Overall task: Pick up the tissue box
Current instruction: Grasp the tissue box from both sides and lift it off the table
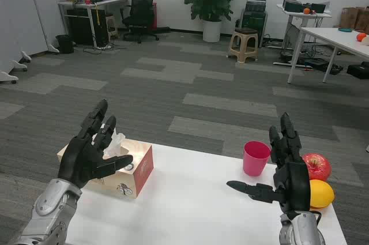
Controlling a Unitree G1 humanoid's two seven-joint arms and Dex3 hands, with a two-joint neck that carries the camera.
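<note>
Grasp not started: tissue box sits on tabletop at 9 o'clock. Left hand is over it, fingers apart, probably not touching. Right hand is at 3, fingers spread, empty. Pink cup, apple, lemon are close to it.

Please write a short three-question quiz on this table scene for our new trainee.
1. True or false: the left hand already grips the tissue box.
2. Which thing stands nearest the right hand: A pink cup, B tissue box, C office chair?
3. Fill in: beside the red apple lies a yellow ____.

Key: 1 false, its fingers are spread above the box; 2 A; 3 fruit.
</note>
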